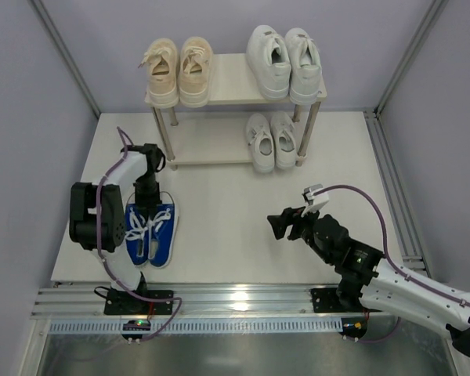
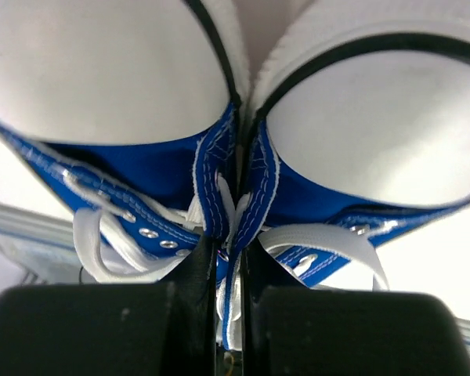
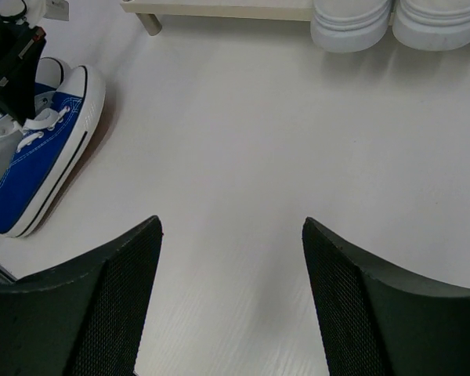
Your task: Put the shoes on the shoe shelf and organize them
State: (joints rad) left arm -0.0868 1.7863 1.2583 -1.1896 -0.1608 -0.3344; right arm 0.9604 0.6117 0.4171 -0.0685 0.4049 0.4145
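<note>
The small blue sneakers (image 1: 150,231) lie side by side on the table at the near left. My left gripper (image 1: 146,202) is shut on their two inner collar edges, pinched together; the left wrist view shows the blue edges (image 2: 233,196) between my fingertips (image 2: 229,270). My right gripper (image 1: 278,225) is open and empty above the table at the right, its jaws wide apart (image 3: 231,235). The shoe shelf (image 1: 231,86) stands at the back with the beige pair (image 1: 178,72) and the large white pair (image 1: 284,61) on top and the smaller white pair (image 1: 271,141) on the lower board.
The left half of the lower board (image 1: 207,153) is bare. Silver shelf legs (image 1: 164,133) stand just beyond the blue shoes. Metal rails (image 1: 235,301) run along the near table edge. One blue shoe (image 3: 39,164) shows in the right wrist view.
</note>
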